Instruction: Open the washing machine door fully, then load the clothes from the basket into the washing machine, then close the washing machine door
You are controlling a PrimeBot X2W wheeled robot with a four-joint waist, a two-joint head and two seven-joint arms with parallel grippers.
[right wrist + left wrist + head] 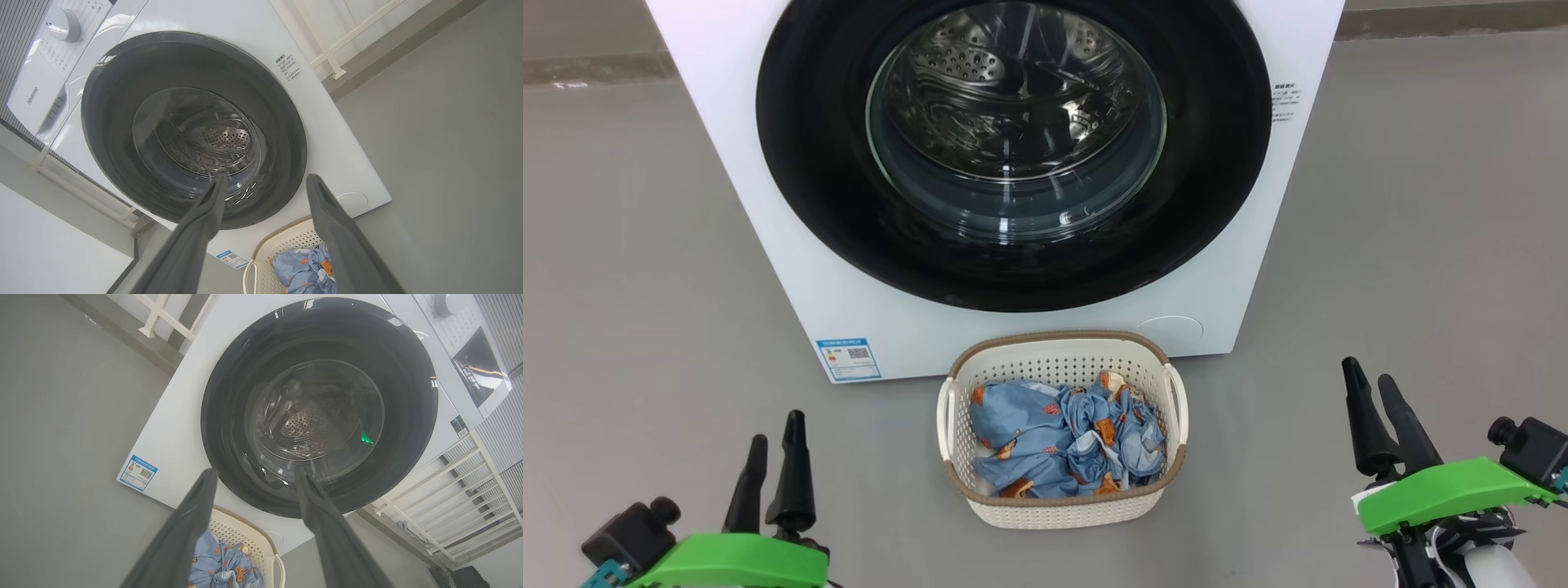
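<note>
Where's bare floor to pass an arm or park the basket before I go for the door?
Bare floor lies left of the washing machine and basket, ahead of the left gripper; another patch lies right of them, ahead of the right gripper. Crowded: the basket stands close before the machine, directly below the closed door.

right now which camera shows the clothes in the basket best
The head view: it looks down into the basket, so the whole bundle of clothes shows. Both wrist views catch part of it, cut off at their bottom edge.
</note>
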